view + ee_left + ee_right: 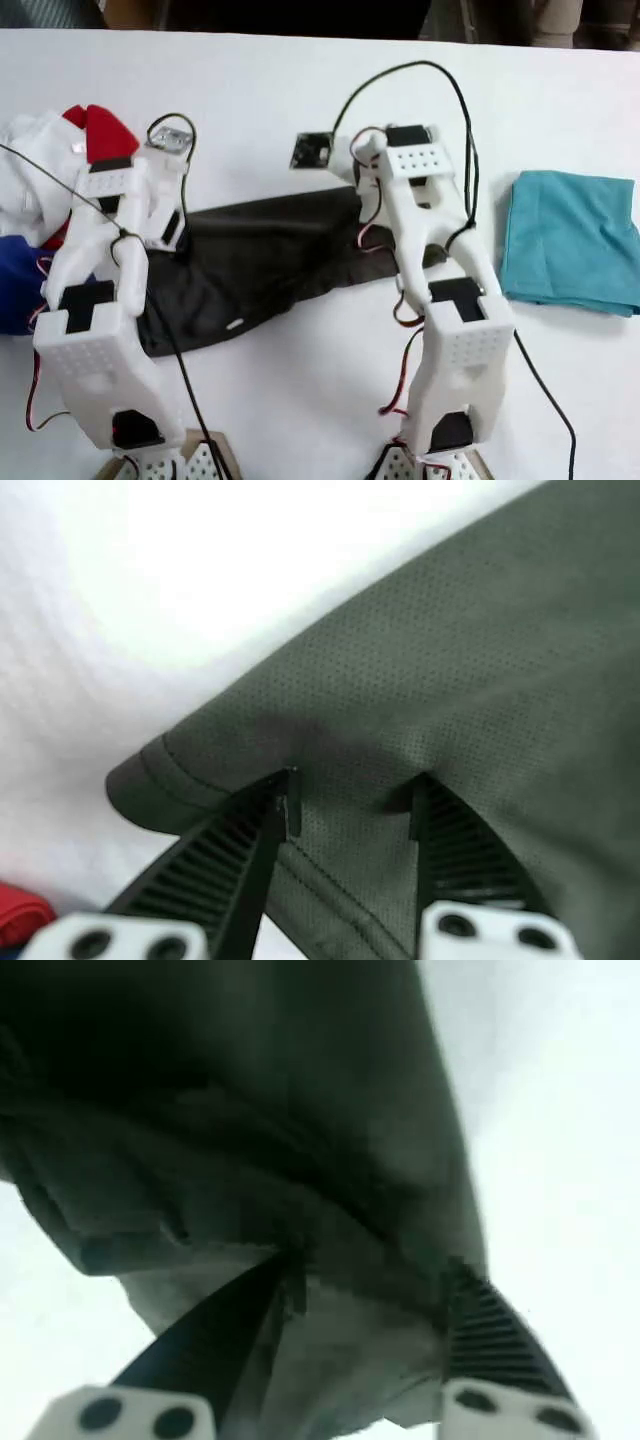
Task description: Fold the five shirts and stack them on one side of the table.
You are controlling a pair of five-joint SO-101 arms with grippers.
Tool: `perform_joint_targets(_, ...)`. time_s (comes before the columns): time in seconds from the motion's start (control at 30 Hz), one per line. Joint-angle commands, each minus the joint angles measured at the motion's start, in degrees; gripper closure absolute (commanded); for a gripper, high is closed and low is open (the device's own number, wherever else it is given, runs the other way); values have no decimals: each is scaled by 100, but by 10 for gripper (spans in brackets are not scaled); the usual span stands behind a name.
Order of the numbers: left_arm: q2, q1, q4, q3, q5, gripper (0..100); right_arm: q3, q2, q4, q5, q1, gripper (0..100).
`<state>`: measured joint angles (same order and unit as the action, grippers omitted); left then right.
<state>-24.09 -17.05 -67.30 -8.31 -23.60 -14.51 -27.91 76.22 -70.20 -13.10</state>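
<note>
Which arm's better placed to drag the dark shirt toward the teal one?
Probably right: the right hand is over the dark shirt, nearer the teal shirt; the left hand is farther.

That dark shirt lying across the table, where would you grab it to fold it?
Probably near its two ends, from straight above. The dark shirt lies spread and stretched sideways on the table, so nothing sticks up to grab; the left pincer and right pincer, both open, can only press down and pinch up fabric by the edge.

Side by side, the left arm (pixel 95 290) and right arm (pixel 450 300) stretch forward.
The left gripper (pixel 352 805) and right gripper (pixel 372 1285) angle downward, jaws spread apart.
</note>
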Motion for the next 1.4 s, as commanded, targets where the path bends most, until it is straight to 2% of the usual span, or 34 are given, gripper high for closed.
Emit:
perform_joint_targets(0.0, -53, 88, 158, 110, 35, 797, -598, 31, 40, 62, 48, 720)
perform_joint_targets(0.13, -53, 88, 158, 110, 35, 797, -1029, 40, 136, 677, 330, 720)
perform_joint_targets(0.23, -53, 88, 158, 110, 35, 797, -1222, 40, 1024, 914, 409, 741)
perform_joint_targets(0.33, -53, 88, 158, 110, 35, 797, -1204, -22, 1903, 624, 391, 852)
perform_joint_targets(0.43, -53, 88, 158, 110, 9, 797, -879, -22, 1982, 510, 418, 990)
perform_joint_targets(0.5, -53, 88, 158, 110, -123, 797, -642, -22, 1982, 501, 382, 953)
perform_joint_targets(0.8, -53, 88, 158, 101, -132, 797, -325, -66, 1420, 554, -470, 978)
perform_joint_targets(1.0, -53, 88, 158, 101, -132, 797, -387, -769, 1147, 1073, -1095, 978)
perform_joint_targets(1.17, -53, 88, 158, 101, -132, 797, -1037, -840, 840, 1547, -1200, 978)
perform_joint_targets(1.37, -53, 88, 158, 101, -141, 797, -2251, -884, 1112, 1618, -1042, 978)
